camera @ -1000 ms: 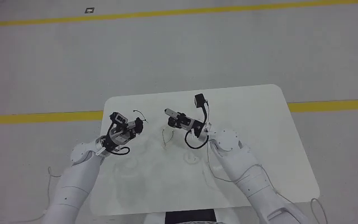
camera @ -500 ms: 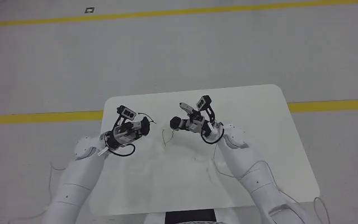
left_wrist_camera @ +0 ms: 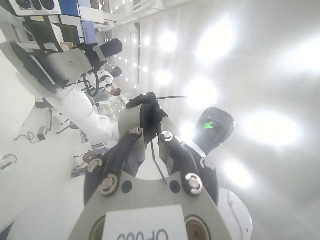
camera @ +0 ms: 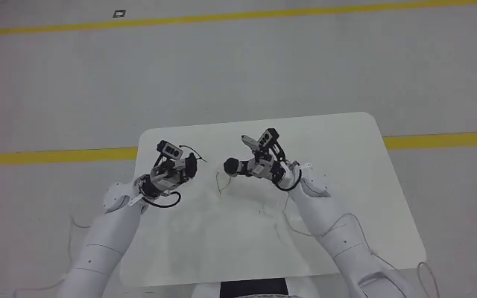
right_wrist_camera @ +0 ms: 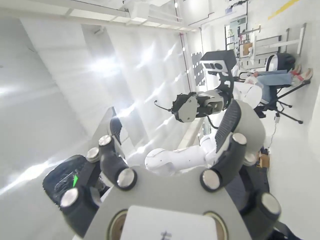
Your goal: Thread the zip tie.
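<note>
Thin black zip tie (left_wrist_camera: 172, 97) in left end effector (left_wrist_camera: 148, 102), tail beyond the tips.

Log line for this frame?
left gripper: shut on thin black plastic zip tie | right gripper: open, empty, apart from it | both over white table

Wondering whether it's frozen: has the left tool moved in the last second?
Yes, slightly: the left tool has slid toward the table's middle.

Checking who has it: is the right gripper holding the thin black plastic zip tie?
No, the right gripper is open and empty; the black zip tie is pinched in the shut left gripper.
</note>
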Controlling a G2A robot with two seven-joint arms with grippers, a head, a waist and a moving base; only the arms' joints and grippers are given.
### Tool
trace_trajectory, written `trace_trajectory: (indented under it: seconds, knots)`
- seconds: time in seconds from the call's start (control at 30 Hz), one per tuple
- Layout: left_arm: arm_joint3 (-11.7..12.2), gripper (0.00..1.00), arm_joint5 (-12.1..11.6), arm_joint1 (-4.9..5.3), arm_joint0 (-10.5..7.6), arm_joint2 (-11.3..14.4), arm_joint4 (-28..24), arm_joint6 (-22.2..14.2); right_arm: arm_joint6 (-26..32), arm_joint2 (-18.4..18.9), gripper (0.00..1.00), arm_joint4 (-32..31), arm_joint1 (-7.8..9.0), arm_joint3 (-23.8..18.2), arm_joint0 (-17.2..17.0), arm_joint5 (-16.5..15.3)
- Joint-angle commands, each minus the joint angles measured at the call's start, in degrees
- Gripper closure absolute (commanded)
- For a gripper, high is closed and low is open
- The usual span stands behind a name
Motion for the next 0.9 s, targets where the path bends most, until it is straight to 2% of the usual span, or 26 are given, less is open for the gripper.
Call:
trace_trajectory:
  seconds: [0.0,0.17,0.43,0.5,0.6,0.87]
  knots:
    - [0.8,1.0,0.0,-0.06,-0.35,0.4,-0.3,0.0,1.1,-0.6,0.0,0.6,-0.05,-0.2,0.4,0.2]
    - [2.9,1.0,0.1,-0.41,-1.66,2.2,-1.8,0.0,2.9,-2.6,0.0,1.5,-0.26,-0.4,1.3,0.5]
    - [2.9,1.0,-0.1,-0.42,-1.75,2.2,-1.9,0.0,2.9,-2.6,0.0,1.5,-0.26,-0.4,1.3,0.5]
    - [1.7,1.0,0.5,-0.5,-1.32,2.6,-1.3,2.1,2.9,-2.6,0.0,1.5,-0.26,-0.4,1.3,0.5]
    - [0.6,1.0,1.4,-0.64,-0.79,3.2,-1.5,2.3,2.9,-2.6,0.0,1.5,-0.26,-0.4,1.3,0.5]
    - [0.7,1.0,1.1,-0.99,-0.93,4.0,-1.4,3.0,2.9,-2.6,0.0,1.5,-0.26,-0.4,1.3,0.5]
